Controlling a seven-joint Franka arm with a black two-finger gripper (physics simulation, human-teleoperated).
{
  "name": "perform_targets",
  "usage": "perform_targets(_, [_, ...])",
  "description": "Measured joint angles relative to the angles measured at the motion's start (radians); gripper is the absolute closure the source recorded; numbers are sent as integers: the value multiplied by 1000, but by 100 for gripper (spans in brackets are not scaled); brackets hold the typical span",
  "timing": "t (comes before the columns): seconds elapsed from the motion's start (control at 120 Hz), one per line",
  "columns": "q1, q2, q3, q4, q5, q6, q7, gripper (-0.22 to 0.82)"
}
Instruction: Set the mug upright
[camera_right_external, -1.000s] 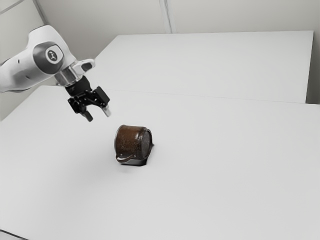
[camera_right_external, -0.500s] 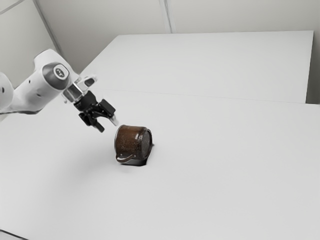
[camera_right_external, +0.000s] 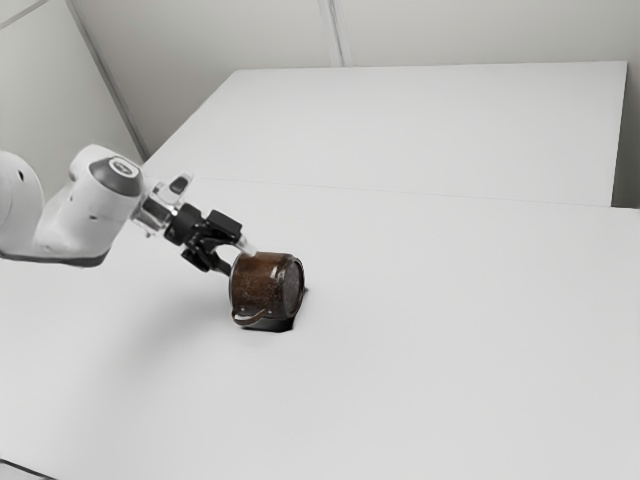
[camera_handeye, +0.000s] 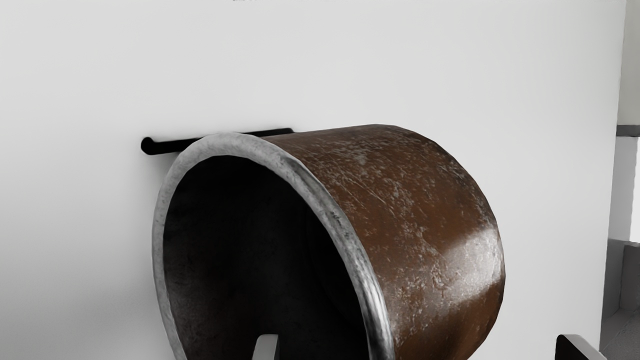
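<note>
In the exterior view my gripper (camera_right_external: 238, 258) is at the open mouth of the brown mug (camera_right_external: 264, 285), which lies on its side with its rim toward the arm and its base toward the exterior view's right. Its handle (camera_right_external: 250, 317) is low on the near side. The wrist view shows the gripper (camera_handeye: 412, 347) open, its fingertips wide apart, with the rim of the mug (camera_handeye: 420, 220) between them. One fingertip overlaps the dark mouth, the other stands beyond the outer wall. Whether either touches the mug I cannot tell.
The mug lies on a broad white table (camera_right_external: 430, 350). A second white surface (camera_right_external: 420, 130) stretches behind it. Part of a dark cable (camera_right_external: 25, 469) shows at the exterior view's lower left corner.
My gripper has come down and toward the exterior view's right, from above and beside the mug to its rim, staying open. The mug has not moved.
</note>
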Motion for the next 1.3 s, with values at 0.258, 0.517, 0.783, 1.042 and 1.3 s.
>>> perform_targets(0.258, [4, 17, -1, -33, -195, -26, 122, 0])
perform_targets(0.517, [3, 24, -2, -44, -272, -49, 216, 40])
perform_targets(0.783, [-8, 17, -3, -56, -288, -35, 280, 70])
perform_targets(1.042, [-30, -92, -15, -97, -305, -18, 319, 76])
perform_targets(1.3, [-94, -216, -13, -32, -104, -1, 273, 77])
